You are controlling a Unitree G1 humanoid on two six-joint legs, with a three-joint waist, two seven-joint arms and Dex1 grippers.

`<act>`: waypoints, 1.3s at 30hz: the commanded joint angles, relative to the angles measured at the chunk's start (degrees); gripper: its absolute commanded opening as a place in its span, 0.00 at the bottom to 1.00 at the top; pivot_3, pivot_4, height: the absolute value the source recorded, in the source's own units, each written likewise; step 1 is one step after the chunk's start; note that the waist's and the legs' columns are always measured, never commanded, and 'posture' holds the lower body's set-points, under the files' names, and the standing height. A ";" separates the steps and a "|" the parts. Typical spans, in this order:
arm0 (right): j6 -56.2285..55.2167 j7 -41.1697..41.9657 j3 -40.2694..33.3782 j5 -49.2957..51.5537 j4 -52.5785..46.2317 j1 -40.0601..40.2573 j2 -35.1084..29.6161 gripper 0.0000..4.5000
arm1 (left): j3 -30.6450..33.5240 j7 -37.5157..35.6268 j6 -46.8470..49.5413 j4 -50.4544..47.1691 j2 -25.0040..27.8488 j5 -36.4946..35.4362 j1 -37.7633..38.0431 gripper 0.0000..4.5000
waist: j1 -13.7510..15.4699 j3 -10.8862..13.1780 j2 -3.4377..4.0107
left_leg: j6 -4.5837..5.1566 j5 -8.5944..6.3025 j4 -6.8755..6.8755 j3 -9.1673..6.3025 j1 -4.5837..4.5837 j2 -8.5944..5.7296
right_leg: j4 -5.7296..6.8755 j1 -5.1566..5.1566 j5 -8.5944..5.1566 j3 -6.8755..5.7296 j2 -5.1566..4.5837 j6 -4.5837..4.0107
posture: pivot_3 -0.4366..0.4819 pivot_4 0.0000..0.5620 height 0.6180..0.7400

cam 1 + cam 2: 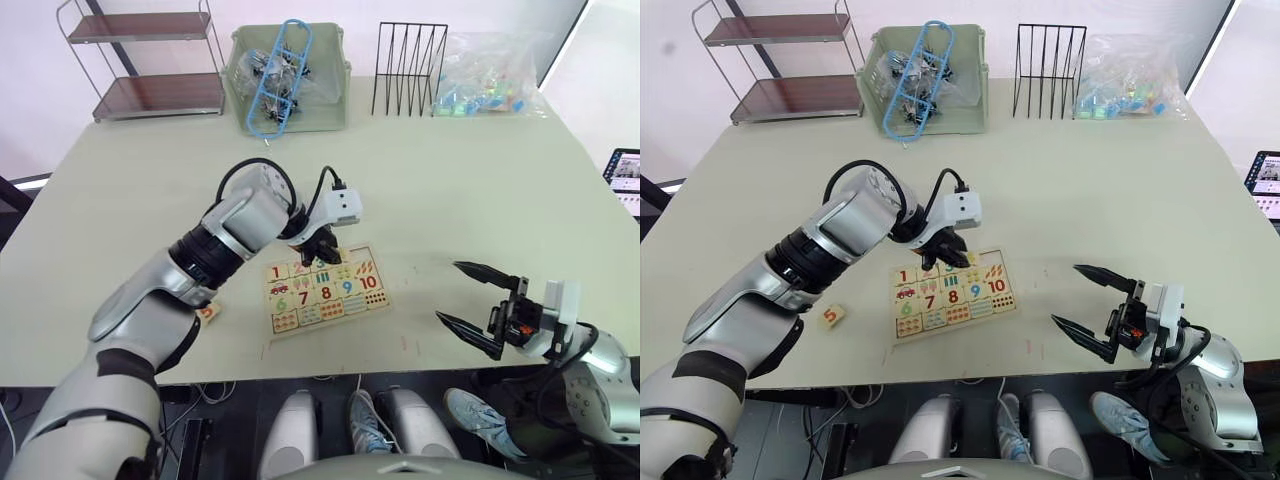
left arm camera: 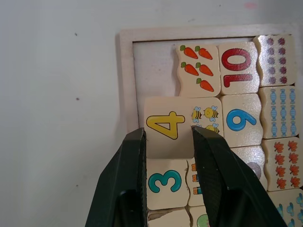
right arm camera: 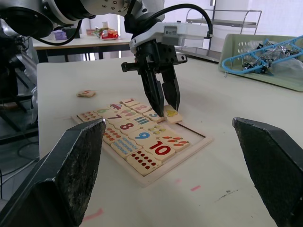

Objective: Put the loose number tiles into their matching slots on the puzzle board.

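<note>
The puzzle board lies near the table's front edge, about at the centre between left and right. My left gripper hangs over its far row, shut on the yellow number 4 tile, which sits slightly askew over its slot and overlaps the bee tile. Beside it, the corner slot shows plain pale wood. The teal 3 tile sits in the same row. A loose 5 tile lies on the table left of the board. My right gripper is open and holds nothing, to the right of the board.
Along the table's far edge stand a two-tier shelf, a green bin with a blue rack in it, a black wire rack and a bag of small parts. A screen shows at the right edge.
</note>
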 commanded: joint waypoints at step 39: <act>-2.27 -1.13 -0.58 -0.73 -1.42 1.04 -0.49 1.00 | -0.22 -0.68 -1.61 1.85 -1.78 2.51 -0.62 0.20 | 0.02 0.00 0.00 | 0.00 0.00 0.00 0.01 0.00 0.00 | 0.01 0.00 0.00 0.01 0.00 0.00 | 0.48 0.27 1.00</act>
